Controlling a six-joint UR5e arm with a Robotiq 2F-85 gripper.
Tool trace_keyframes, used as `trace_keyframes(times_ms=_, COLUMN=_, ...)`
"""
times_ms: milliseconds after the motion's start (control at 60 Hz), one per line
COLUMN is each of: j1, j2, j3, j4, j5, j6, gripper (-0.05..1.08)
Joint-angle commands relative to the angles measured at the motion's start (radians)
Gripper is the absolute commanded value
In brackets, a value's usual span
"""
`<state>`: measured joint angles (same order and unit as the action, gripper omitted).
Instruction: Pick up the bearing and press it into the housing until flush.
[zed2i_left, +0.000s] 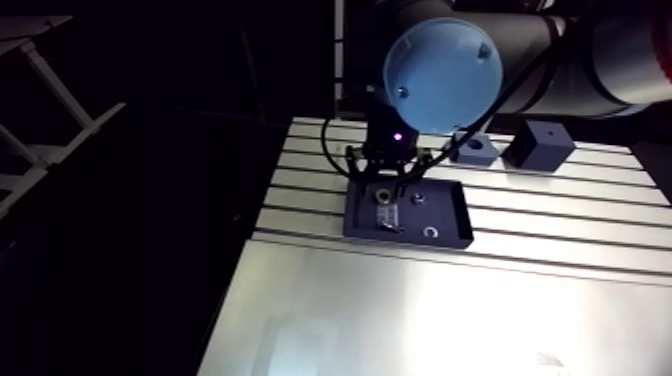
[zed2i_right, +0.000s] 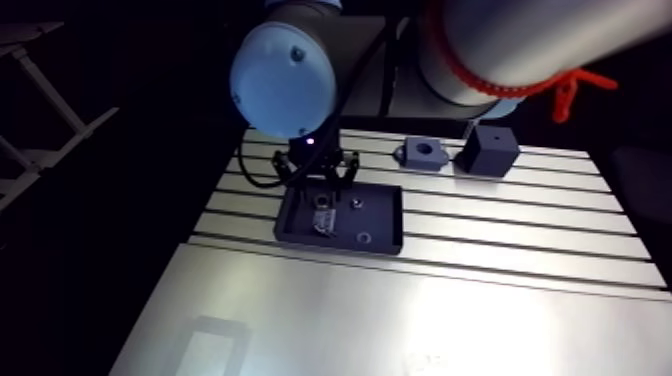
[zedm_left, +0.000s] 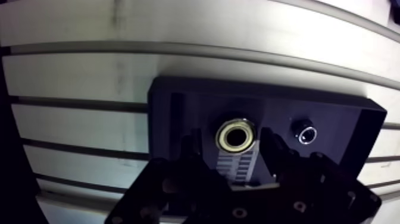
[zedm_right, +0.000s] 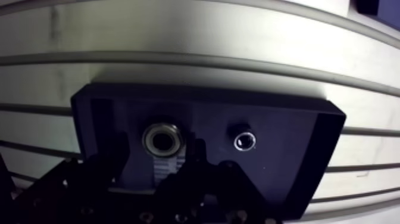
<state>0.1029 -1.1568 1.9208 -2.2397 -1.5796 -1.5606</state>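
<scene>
Jaws: they are standing open and holding nothing. In the wrist view the two fingers (zedm_left: 190, 155) of the gripper (zedm_left: 232, 143) are straddling the bearing (zedm_left: 236, 136). A strip of dark floor is showing between the ring and at least one finger.
Bearing: it is lying flat with its bore facing up, between the fingertips, on the floor of the tray (zedm_left: 268, 94). In the arm view it is sitting directly under the gripper, in the tray's left half, near the centre of the frame.
Striped patch: a pale ribbed patch (zedm_left: 235, 167) is lying on the tray floor between the fingers, touching the bearing on the side nearer the gripper body. I cannot tell what it is.
Small ring: a small shiny ring (zedm_left: 306, 132) is resting on the same floor, outside the fingers and apart from the bearing. In the arm view a second ring (zed2i_left: 430, 232) is showing near the tray's lower edge.
Tray: it is dark and rectangular with a raised rim, and is lying flat across the slots in the middle of the arm view.
Housing: the housing (zed2i_left: 478, 150), a grey-blue block with a round dark hole in its top, is standing up and to the right of the tray in the arm view, apart from it.
Dark block: a dark block (zed2i_left: 538, 145) is standing just to the right of the housing.
Table: the table (zed2i_left: 560, 240), slotted aluminium, is carrying all of these and is filling the lower right of the arm view.
</scene>
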Motion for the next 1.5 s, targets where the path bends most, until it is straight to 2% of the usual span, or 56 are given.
trace_keyframes(times_ms=17, j1=0.000, j2=0.001, j3=0.001, j4=-0.005, j5=-0.001, j6=0.000, gripper=0.40)
trace_keyframes(times_ms=1500, j1=0.000, j2=0.006, j3=0.001, j4=-0.005, j5=-0.003, j6=-0.001, gripper=0.51)
